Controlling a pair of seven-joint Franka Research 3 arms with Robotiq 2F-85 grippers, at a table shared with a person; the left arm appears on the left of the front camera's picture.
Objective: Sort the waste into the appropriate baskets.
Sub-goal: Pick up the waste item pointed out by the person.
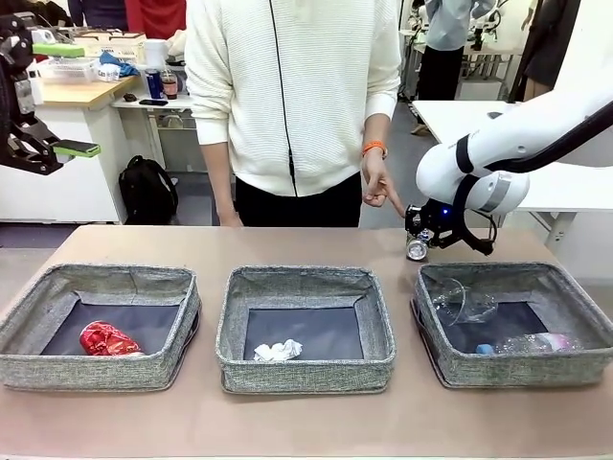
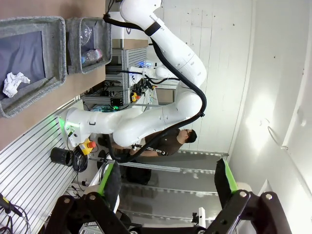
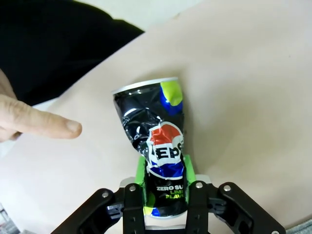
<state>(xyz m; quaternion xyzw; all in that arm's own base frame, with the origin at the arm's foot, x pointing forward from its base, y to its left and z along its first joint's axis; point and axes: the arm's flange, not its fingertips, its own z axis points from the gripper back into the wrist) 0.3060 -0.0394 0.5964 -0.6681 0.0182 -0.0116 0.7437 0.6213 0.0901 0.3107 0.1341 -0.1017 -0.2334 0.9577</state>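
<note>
A: What is the right gripper [image 3: 165, 195] doing?

B: It is clamping its green pads [image 3: 140, 168] on the dark blue-black can [image 3: 156, 146], a crushed, creased one, shiny with printed lettering. The wrist view is showing that grip closely; the front view is only giving the can's silvery end [image 1: 418, 249] under the gripper [image 1: 422, 237], just behind the right basket [image 1: 575, 362].

A: And the person?

B: A hand [image 1: 378, 184] is pointing a finger [image 3: 41, 123] at the can, close beside it but apart.

A: The left gripper [image 2: 168, 183]?

B: It is hanging with its fingers spread wide, nothing between them.

A: The bins?

B: Three soft grey woven baskets are sitting in a row on the table [image 1: 306, 422]. The left one [image 1: 96, 369] is holding the crushed red can [image 1: 107, 339], the middle one [image 1: 306, 369] the crumpled white paper ball [image 1: 278, 351], the right one the clear plastic cup [image 1: 463, 302] and the clear bottle with blue cap [image 1: 532, 343].
</note>
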